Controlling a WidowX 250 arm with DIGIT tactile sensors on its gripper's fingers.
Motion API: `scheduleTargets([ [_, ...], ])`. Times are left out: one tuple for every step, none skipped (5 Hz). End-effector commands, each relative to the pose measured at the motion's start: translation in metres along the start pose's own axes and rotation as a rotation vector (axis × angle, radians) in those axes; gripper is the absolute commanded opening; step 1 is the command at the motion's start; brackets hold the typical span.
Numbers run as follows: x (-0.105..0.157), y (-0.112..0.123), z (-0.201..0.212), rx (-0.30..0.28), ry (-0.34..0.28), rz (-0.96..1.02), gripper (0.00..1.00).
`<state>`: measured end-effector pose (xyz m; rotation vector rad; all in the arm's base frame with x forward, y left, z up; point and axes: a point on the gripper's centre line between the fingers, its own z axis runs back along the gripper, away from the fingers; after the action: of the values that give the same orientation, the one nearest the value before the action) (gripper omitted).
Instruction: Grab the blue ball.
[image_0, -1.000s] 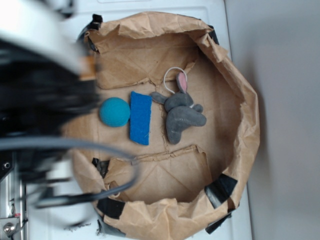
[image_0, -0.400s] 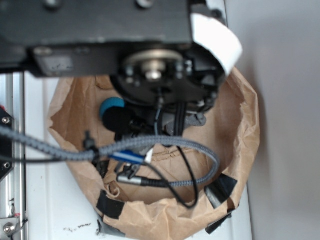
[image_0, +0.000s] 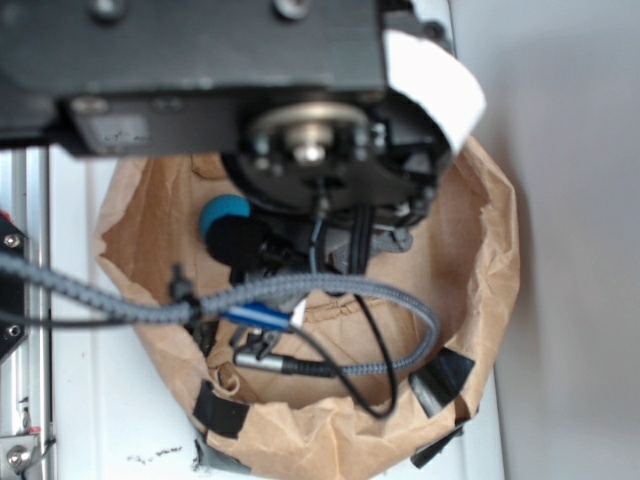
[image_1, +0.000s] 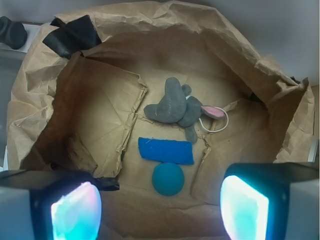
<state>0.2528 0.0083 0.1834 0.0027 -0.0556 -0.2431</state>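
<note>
Two pads spread wide at lower corners of wrist view, gripper (image_1: 160, 205) gripping nothing; blue ball (image_1: 168, 178) low centre on bag (image_1: 40, 100) floor, touching blue strip (image_1: 165, 150) above; descend straight, straddle ball, avoid catching strip; rabbit (image_1: 175, 107) clear.

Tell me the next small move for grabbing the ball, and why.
Probably lower the gripper straight down. In the wrist view it is open, with the ball roughly centred between its fingers but still below them. The blue piece touches the ball's far side, so avoid drifting forward.
</note>
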Motion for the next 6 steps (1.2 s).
scheduleTargets([
  [-0.006, -0.002, -0.027, 0.083, 0.004, 0.009, 1.0],
  [-0.009, -0.004, -0.06, 0.124, 0.059, 0.014, 1.0],
  [-0.008, -0.006, -0.088, 0.171, 0.09, -0.024, 1.0],
  [-0.01, 0.008, -0.103, 0.162, 0.107, -0.027, 1.0],
  [-0.015, 0.031, -0.111, 0.034, 0.071, -0.019, 1.0],
  [-0.023, 0.04, -0.112, -0.06, 0.059, 0.0, 1.0],
])
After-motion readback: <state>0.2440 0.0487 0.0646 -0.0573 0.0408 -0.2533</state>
